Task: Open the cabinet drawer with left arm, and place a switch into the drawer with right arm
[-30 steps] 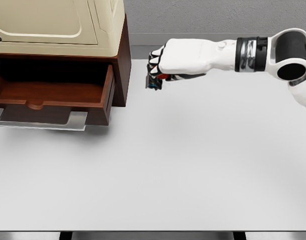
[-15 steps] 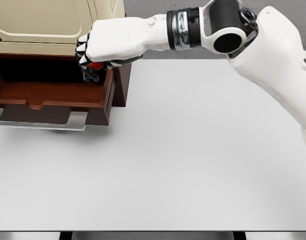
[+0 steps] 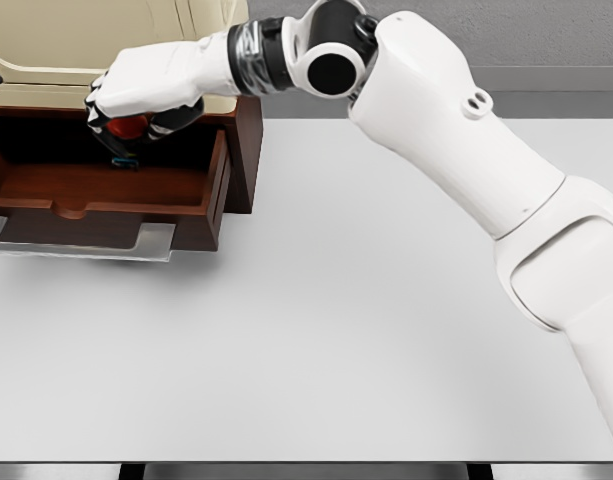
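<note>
Right hand point(image 3: 136, 100) is loosening around the switch point(image 3: 124, 138); open drawer point(image 3: 96, 190) lies directly beneath it, cabinet point(image 3: 116, 50) behind, white tabletop point(image 3: 366, 330) to its right.

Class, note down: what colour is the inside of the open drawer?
Reddish-brown wood, seen best in the head view: the drawer floor and walls.
</note>
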`<state>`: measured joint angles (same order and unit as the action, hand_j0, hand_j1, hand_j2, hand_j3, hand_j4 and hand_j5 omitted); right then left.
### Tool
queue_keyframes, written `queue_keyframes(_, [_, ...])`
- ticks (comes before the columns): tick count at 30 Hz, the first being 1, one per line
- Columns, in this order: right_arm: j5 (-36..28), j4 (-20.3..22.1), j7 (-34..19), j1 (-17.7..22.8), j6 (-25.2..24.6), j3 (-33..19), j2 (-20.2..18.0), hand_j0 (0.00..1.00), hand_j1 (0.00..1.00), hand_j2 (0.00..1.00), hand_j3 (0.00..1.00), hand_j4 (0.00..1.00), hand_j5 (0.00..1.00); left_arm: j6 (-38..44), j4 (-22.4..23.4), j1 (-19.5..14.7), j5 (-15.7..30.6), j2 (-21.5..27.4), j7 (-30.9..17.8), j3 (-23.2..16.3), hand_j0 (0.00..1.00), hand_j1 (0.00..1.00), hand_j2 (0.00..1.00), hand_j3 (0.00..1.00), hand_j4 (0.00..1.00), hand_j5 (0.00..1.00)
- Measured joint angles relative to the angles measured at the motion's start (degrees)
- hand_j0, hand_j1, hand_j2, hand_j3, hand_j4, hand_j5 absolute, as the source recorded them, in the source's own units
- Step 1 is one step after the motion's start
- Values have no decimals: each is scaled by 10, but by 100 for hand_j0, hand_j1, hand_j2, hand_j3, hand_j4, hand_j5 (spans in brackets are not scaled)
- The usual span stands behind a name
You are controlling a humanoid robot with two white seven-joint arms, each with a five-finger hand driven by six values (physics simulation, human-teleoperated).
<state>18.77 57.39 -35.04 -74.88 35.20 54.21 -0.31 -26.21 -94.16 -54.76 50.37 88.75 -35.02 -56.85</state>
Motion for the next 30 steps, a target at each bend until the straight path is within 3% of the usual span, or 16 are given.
queue_keyframes(2, [6,-13,0,-1,0,0,2,52,52,52,52,52,52,0,0,0,0,0,0,0,100,100,100,100,100,100])
queue_keyframes(3, [9,-18,0,-5,0,0,2,64,64,64,64,64,64,0,0,0,0,-1,0,0,100,100,100,100,100,100])
queue_keyframes(4, [16,-22,0,-5,0,-1,2,97,97,97,97,97,97,0,0,0,0,-1,0,0,100,100,100,100,100,100])
queue_keyframes(15, [56,-22,0,-7,0,10,3,100,100,100,100,100,100,-1,-1,0,-1,-1,0,0,100,100,100,100,100,100])
queue_keyframes(17, [55,4,0,1,0,-1,2,100,100,100,100,100,100,-1,-1,0,-1,-1,0,0,100,100,100,100,100,100])
queue_keyframes(18, [54,33,0,24,0,-14,-11,100,100,100,100,100,100,-1,-1,0,-1,-1,0,0,100,100,100,100,100,100])
queue_keyframes(20, [44,113,0,66,0,-48,-63,100,100,100,100,100,100,-1,-3,0,0,0,0,0,100,100,100,100,100,100])
queue_keyframes(21, [23,152,0,72,0,-66,-104,100,100,100,100,100,100,0,-7,0,0,-1,0,1,100,100,100,100,100,100])
queue_keyframes(24, [-52,233,0,140,1,-139,-243,100,100,100,100,100,100,0,-32,-4,1,-2,0,8,100,100,100,100,100,100])
queue_keyframes(27, [-88,262,0,271,1,-200,-347,100,100,100,100,100,100,0,-53,-8,1,-9,0,11,100,100,100,100,100,100])
queue_keyframes(30, [-102,237,0,308,0,-224,-415,100,100,100,100,100,100,0,-63,-8,1,-38,0,13,100,100,100,100,100,100])
